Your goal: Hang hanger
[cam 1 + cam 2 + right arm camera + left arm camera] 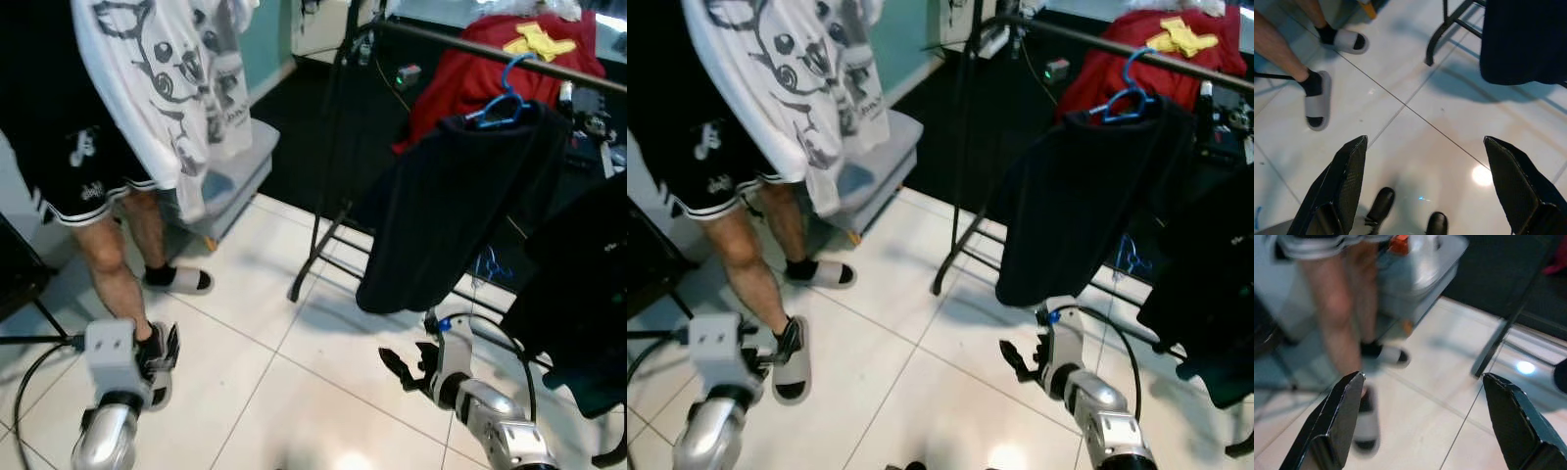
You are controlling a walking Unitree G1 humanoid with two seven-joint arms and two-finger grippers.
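1. The blue hanger (502,103) is already hooked on the dark rail (490,49) of the clothes rack (965,176). It carries a dark garment (456,211), which hangs straight down because the hook takes its weight.
2. The right tool (407,370) is low, near the bottom edge of that garment. Its 2 black fingers are spread wide and hold nothing.
3. The left tool (1420,423) is low too, over the white floor tiles (265,382). Its fingers are wide apart and hold nothing.
4. A person (93,157) stands just beside the left arm and holds up a white printed shirt (171,78). It looks like the next thing to be hung.
5. With both tools empty and the hanger on the rail, this hanging looks done.
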